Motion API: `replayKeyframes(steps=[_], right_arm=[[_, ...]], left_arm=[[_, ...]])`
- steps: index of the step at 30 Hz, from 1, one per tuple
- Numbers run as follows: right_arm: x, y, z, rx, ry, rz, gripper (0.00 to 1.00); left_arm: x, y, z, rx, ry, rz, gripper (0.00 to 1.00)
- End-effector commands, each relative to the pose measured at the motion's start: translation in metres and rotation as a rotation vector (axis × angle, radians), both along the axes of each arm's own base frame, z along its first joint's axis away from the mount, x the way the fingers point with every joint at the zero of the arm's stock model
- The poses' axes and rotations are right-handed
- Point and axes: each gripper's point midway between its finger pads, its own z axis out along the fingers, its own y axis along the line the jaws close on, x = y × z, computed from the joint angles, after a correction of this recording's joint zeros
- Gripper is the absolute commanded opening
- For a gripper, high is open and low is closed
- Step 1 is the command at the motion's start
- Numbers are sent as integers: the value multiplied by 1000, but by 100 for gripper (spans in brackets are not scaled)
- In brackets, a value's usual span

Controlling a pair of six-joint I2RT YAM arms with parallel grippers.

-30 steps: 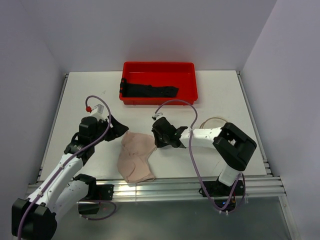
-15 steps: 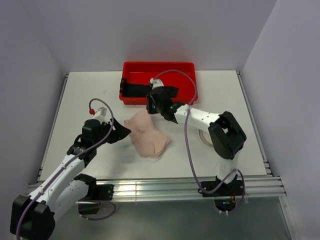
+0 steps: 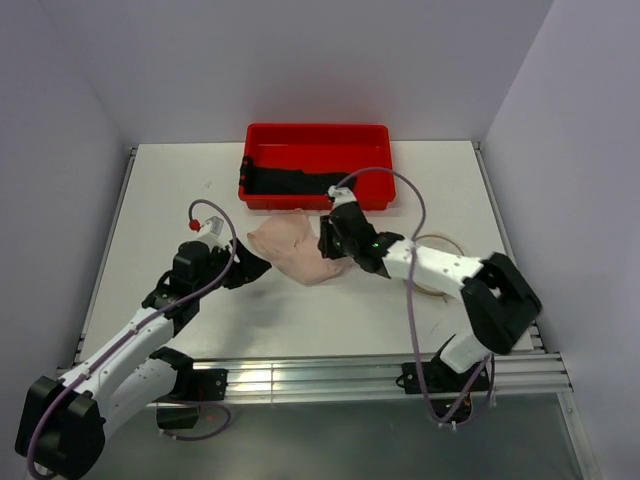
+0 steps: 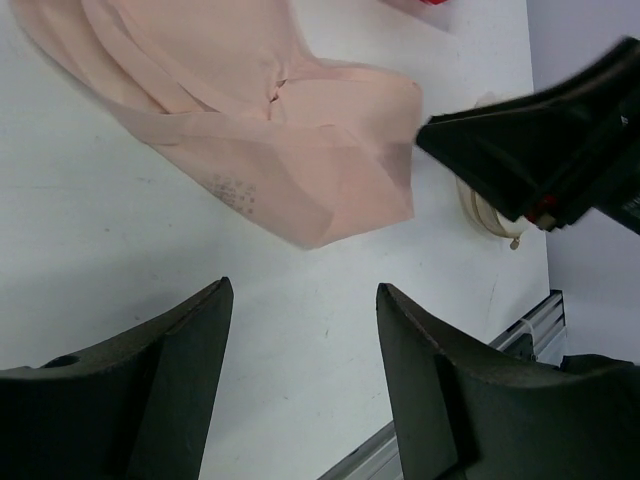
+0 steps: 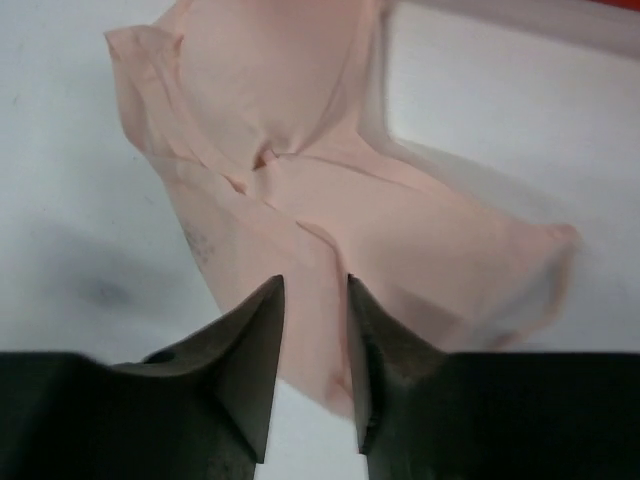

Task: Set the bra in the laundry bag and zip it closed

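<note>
The pale pink bra (image 3: pixel 288 248) lies crumpled on the white table, just in front of the red tray. It also shows in the left wrist view (image 4: pixel 290 150) and the right wrist view (image 5: pixel 320 170). My right gripper (image 3: pixel 327 243) is at the bra's right edge. Its jaws (image 5: pixel 314 282) stand a little apart and open, with the fabric's edge showing in the gap. My left gripper (image 3: pixel 256 268) hovers open over bare table left of the bra (image 4: pixel 305 288), with nothing between its fingers. The laundry bag (image 3: pixel 438 240) lies flat behind the right forearm, mostly hidden; only its tan rim (image 4: pixel 484 212) peeks out.
A red plastic tray (image 3: pixel 372 160) holding a dark garment (image 3: pixel 295 182) stands at the back middle. Grey walls close in both sides and the back. A metal rail (image 3: pixel 330 372) runs along the table's near edge.
The bra was carried from the near edge toward the tray. My right gripper closed on it, pulled it back, and now has its jaws parted. My left gripper crept right toward the bra.
</note>
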Motion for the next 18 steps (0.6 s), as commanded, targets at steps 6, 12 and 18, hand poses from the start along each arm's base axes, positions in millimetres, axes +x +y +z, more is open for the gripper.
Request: replayKeyframes(steps=[6,12,18], right_arm=[[-10,-104,54,209,-158,-374,14],[-18,-178,45,240,-189,-595,21],[-23,-211,41,110,-160,-666,34]], left_arm=[[3,-36,35,-41,-145,-83,63],[-14,-75,42,-14,-216,-203,63],[-23,-97,44,29,-258,-250,64]])
